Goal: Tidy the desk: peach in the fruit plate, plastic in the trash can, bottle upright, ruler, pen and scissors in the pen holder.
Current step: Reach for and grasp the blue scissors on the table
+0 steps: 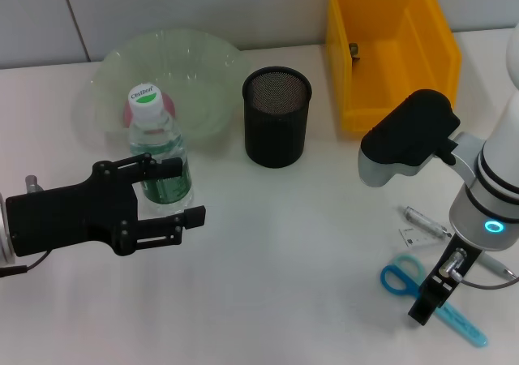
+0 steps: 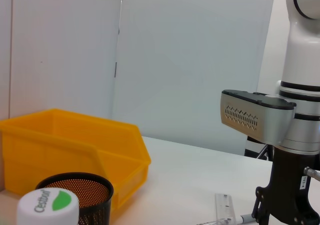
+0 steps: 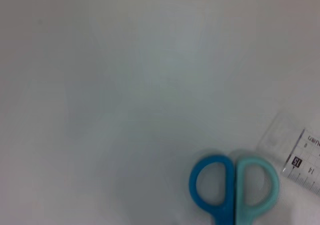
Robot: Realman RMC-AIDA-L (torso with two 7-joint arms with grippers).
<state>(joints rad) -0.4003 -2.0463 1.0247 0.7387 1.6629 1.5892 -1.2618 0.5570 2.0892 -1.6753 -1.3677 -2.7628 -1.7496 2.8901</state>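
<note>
Head view: left gripper (image 1: 174,193) is at the bottle (image 1: 160,156), fingers spread, both in front of the bottle, not around it. Whether the pads touch the bottle, cannot tell; it is not closed on it. Bottle stands upright on the table (image 1: 284,259), white cap (image 1: 145,99) with green logo up, just in front of the fruit plate (image 1: 166,81). A bit of pink, probably the peach (image 1: 166,105), shows behind the cap, inside the plate.

Pen holder (image 1: 277,115), black mesh, stands right of the plate, near the bottle but apart from it. Yellow bin (image 1: 389,49) is behind and to the right of the holder, with a small dark item inside.

Right gripper (image 1: 430,300) hangs low over the near-right table, right above the scissors (image 1: 430,292). Its black fingers point down over the blades; how far open they are, cannot tell. Blue scissor handles lie just left of the gripper, light-blue blade end sticks out to its right. Pen (image 1: 426,221) and clear ruler (image 1: 412,237) lie just behind the scissors, beside the right arm.

Right wrist view: scissor handles (image 3: 232,190), one blue and one teal, with the ruler end (image 3: 300,157) just beside them on bare table.

Left wrist view: bottle cap (image 2: 47,207) close up, holder (image 2: 80,192) and bin (image 2: 65,145) behind it, right arm across the table.
</note>
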